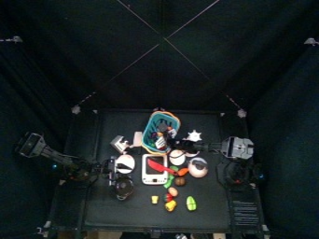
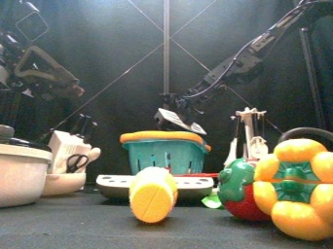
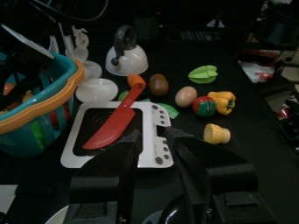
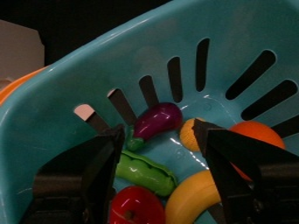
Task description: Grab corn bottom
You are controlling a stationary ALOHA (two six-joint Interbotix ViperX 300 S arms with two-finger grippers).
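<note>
The corn [image 1: 192, 202] lies untouched on the worktop [image 1: 125, 215] well in front of the teal basket [image 1: 163, 126], the right arm's fingers [image 4: 103, 166] hang spread and empty inside that basket, and the left arm's fingers [image 3: 100, 188] are spread, holding nothing, near its front-left.

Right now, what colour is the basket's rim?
Orange, above a teal body; the basket shows it best in the front view.
</note>
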